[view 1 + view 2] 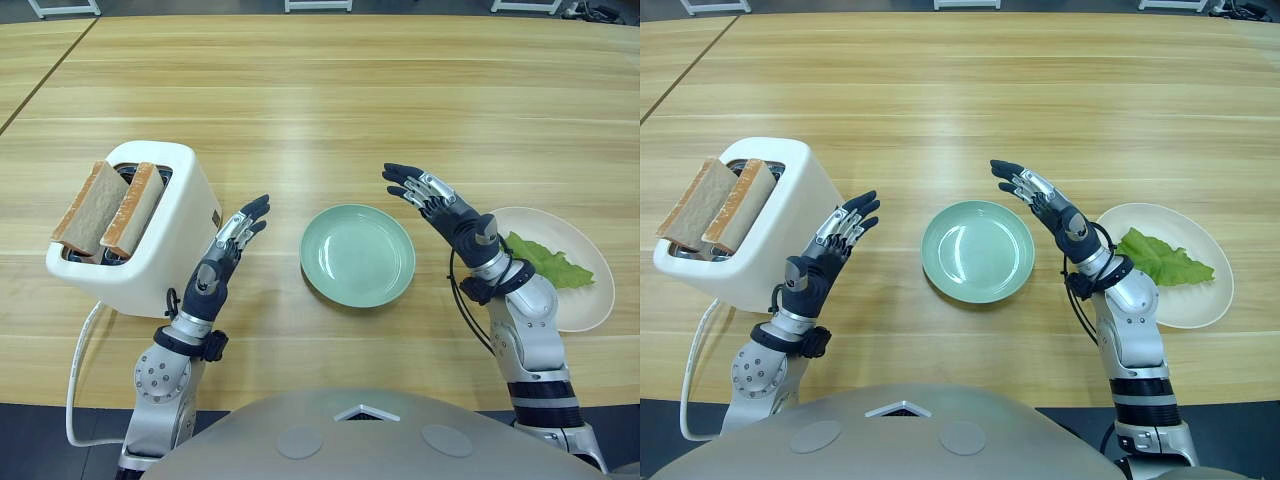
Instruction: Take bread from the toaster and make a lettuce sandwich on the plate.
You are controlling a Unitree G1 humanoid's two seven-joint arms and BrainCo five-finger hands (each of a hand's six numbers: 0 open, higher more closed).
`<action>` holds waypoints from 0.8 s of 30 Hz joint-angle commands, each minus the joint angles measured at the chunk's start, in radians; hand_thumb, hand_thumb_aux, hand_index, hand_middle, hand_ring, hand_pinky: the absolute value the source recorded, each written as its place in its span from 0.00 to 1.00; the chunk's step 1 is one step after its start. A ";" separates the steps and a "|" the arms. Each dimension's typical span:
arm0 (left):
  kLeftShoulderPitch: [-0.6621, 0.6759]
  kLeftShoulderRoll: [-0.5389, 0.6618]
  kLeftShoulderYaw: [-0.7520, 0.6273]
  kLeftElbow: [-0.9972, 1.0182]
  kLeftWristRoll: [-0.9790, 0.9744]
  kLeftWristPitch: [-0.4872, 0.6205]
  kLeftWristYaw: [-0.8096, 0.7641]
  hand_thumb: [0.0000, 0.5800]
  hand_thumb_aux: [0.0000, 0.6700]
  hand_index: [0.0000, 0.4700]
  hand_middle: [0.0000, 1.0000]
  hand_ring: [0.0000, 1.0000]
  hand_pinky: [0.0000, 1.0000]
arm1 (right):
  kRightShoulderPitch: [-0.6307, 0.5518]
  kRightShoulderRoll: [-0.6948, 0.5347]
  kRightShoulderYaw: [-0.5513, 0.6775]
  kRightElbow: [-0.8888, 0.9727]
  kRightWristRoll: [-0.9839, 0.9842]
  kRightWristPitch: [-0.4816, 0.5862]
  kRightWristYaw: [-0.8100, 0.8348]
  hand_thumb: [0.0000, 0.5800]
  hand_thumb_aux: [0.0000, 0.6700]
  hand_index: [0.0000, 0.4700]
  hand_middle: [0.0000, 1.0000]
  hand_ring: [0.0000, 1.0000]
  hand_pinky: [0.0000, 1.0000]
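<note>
Nothing is assembled yet. Two bread slices (110, 207) stand in the toaster (150, 235) just left of the spread, empty left hand (232, 245). The green plate (358, 254) lies bare between both hands; lettuce (548, 262) waits right of the spread right hand (440, 205).

Count: 1 toaster (150, 235); 2 bread slices (90, 208) (133, 208) in it; 1 green plate (357, 255); 1 white plate (590, 300); 1 lettuce leaf (548, 262); 1 table (350, 100).
</note>
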 commanded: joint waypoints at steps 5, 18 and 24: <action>0.003 0.011 -0.026 -0.020 -0.036 0.039 -0.031 0.00 0.00 0.00 0.00 0.00 0.00 | 0.006 -0.003 -0.011 -0.007 0.000 0.007 0.004 0.00 0.00 0.00 0.00 0.00 0.00; -0.017 0.335 0.754 -0.522 0.026 0.451 0.229 0.08 0.04 0.04 0.00 0.00 0.00 | 0.016 0.007 -0.001 -0.019 -0.025 0.008 -0.022 0.00 0.00 0.00 0.00 0.00 0.00; 0.119 0.408 0.852 -0.277 0.444 0.435 0.152 0.12 0.06 0.06 0.00 0.00 0.00 | 0.017 0.001 -0.004 -0.029 -0.023 0.013 -0.022 0.00 0.00 0.00 0.00 0.00 0.00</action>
